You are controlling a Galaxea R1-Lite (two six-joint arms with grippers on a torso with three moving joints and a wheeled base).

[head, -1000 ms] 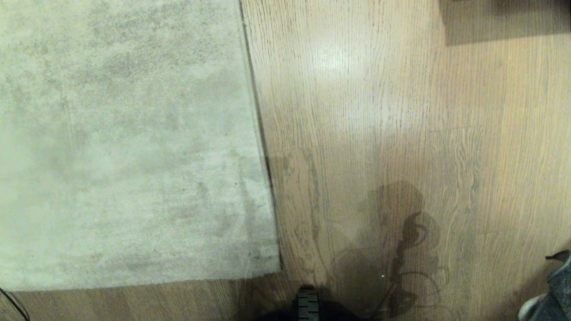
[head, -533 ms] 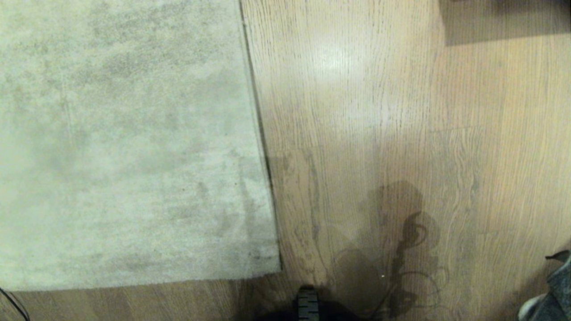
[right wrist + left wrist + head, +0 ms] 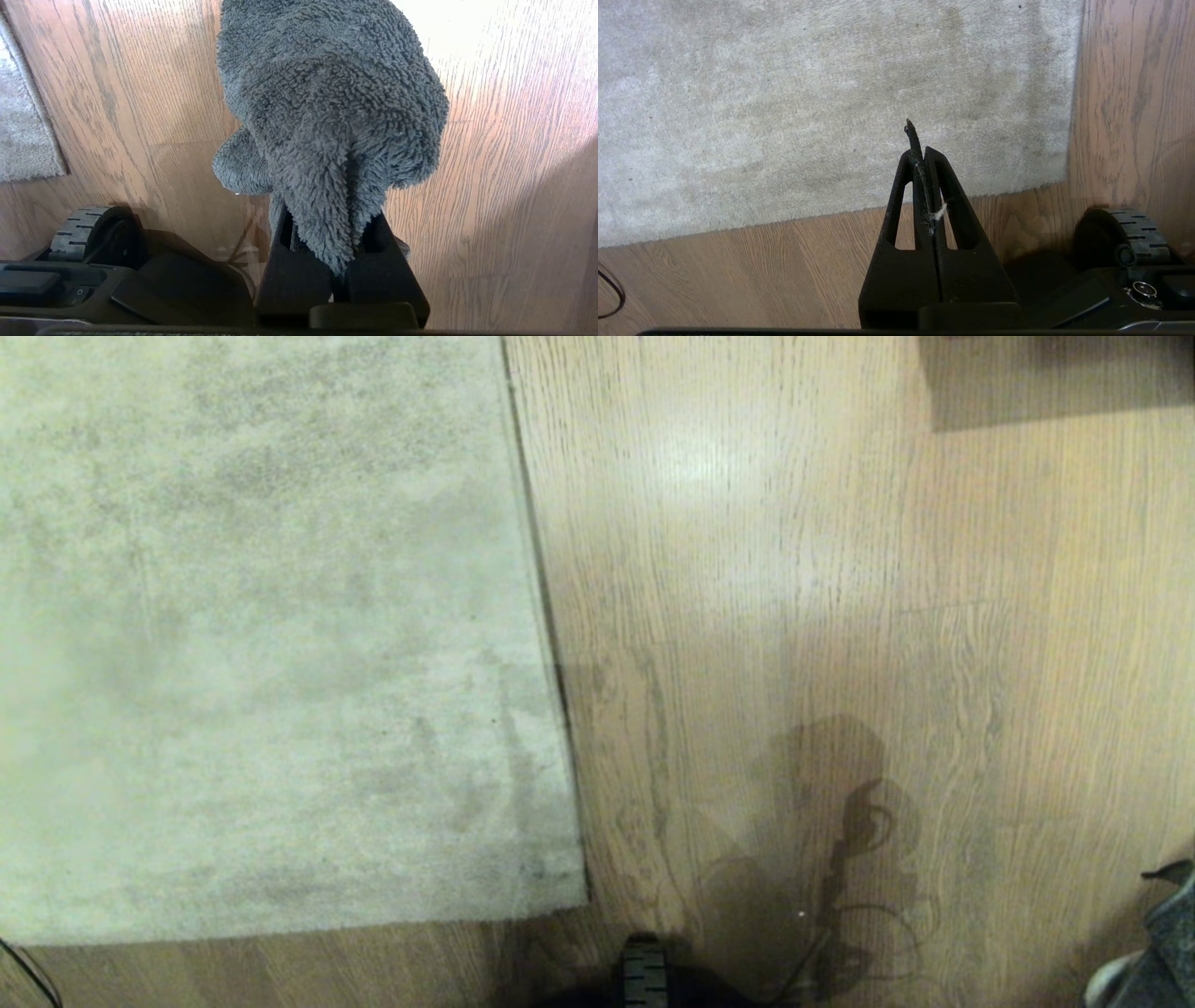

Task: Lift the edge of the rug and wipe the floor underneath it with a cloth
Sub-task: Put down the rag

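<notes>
The pale grey rug (image 3: 261,635) lies flat on the left, and its rug edge (image 3: 546,616) runs straight away from me beside the wood-plank floor (image 3: 794,569). Neither gripper shows in the head view. In the left wrist view my left gripper (image 3: 920,151) is shut on a thin dark strip with lint on it; it hangs above the rug's near corner (image 3: 1066,179). My right gripper (image 3: 329,224) is shut on the fuzzy dark grey cloth (image 3: 327,93), which bulges out over the bare floor (image 3: 514,163) and hides the fingertips.
My base's front wheel (image 3: 644,975) sits just off the rug's near corner. A dark block (image 3: 1055,378) stands at the far right. A grey slipper-like thing (image 3: 1158,961) lies at the near right, and a thin black cable (image 3: 28,975) at the near left.
</notes>
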